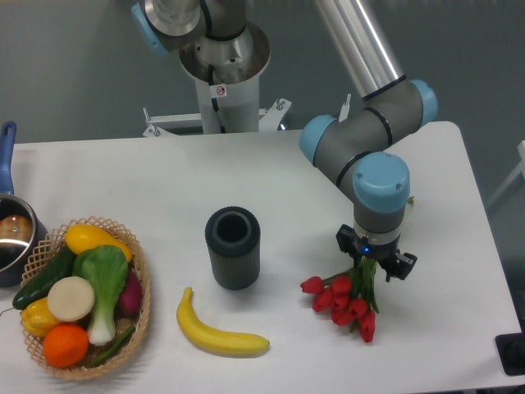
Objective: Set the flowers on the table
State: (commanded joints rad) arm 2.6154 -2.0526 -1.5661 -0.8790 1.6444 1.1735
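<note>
Flowers (343, 300) are low at the table (287, 180), contact unclear, red heads fanned toward the front left, green stems running up into the gripper (376, 261). Gripper fingers are opening around the stems. Left of the bunch: a dark ribbed cylinder (233, 247) and a banana (218, 330). A basket (139, 283) of vegetables sits far left.

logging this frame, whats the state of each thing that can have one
gripper: opening around the flowers' stems, low over the table
flowers: being let go, blooms fanned out low at the table, contact unclear
black cylinder cup: upright, mouth open, looks empty
banana: lying flat, unpeeled
wicker basket: full of produce
pot: at the left edge, no lid visible
</note>
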